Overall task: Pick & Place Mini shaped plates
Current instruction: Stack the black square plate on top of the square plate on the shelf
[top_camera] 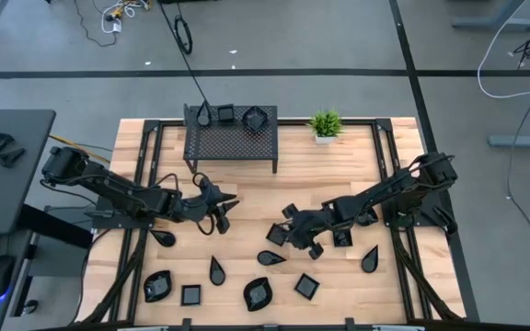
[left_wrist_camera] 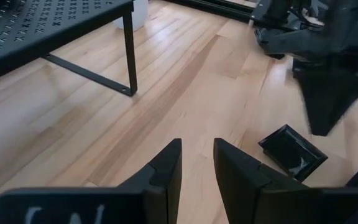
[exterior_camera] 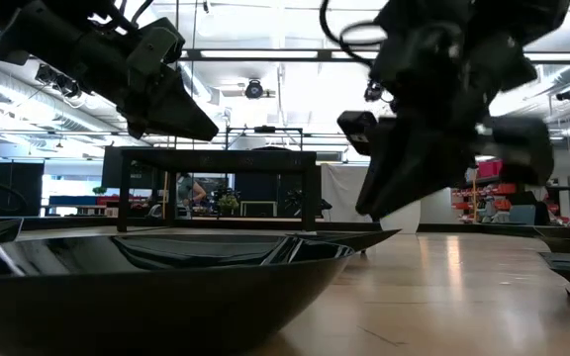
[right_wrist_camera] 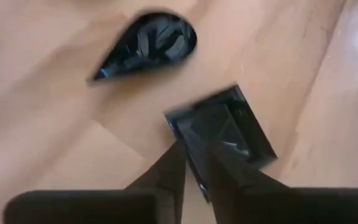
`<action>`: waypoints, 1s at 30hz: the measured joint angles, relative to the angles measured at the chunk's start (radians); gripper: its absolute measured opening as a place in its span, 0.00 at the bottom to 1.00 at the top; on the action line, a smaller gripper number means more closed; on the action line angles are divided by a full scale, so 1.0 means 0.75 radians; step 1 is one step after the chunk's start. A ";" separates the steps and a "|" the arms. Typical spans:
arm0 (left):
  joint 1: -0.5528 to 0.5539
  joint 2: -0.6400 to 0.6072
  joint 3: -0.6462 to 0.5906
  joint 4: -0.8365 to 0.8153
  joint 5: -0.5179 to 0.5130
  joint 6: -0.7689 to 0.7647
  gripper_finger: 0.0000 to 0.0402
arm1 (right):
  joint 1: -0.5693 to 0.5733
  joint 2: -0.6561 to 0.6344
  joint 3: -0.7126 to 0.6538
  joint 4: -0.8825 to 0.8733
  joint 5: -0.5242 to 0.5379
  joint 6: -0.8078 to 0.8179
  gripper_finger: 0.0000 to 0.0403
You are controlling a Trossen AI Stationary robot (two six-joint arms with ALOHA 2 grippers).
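Several glossy black mini plates lie on the wooden table near its front edge: teardrops, squares and wavy-rimmed ones. Three more sit on top of the black mesh rack. My right gripper is at mid-table, opening just above a square plate. My left gripper hovers left of centre. It is slightly open and empty, with bare wood between its fingers. My right gripper holds nothing; the square plate lies on the table below its two fingers. The fingers slant down from the table's right side. In the low view the gripper is clear of the tabletop. The plate is blurred.
A small green potted plant stands at the back, right of the rack. Another square plate lies under my right arm, and a teardrop lies beside my left arm. Bare wood lies between the two grippers and in front of the rack.
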 joint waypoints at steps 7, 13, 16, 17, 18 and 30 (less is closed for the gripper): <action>0.000 0.000 0.001 0.000 -0.007 0.002 0.24 | -0.019 0.009 -0.079 0.113 -0.002 -0.181 0.29; 0.000 0.000 0.000 0.000 -0.021 0.005 0.24 | -0.019 0.032 -0.101 0.193 -0.021 -0.375 0.30; 0.000 0.000 0.000 0.000 -0.035 0.005 0.24 | -0.019 0.074 -0.101 0.210 -0.048 -0.429 0.29; 0.000 0.000 0.000 0.000 -0.035 0.005 0.24 | -0.019 0.086 -0.101 0.220 -0.040 -0.436 0.28; 0.000 0.000 0.000 0.002 -0.035 0.004 0.24 | -0.019 0.093 -0.101 0.235 -0.031 -0.436 0.27; 0.000 0.000 0.000 0.011 -0.035 0.001 0.24 | -0.020 0.096 -0.101 0.278 0.057 -0.439 0.04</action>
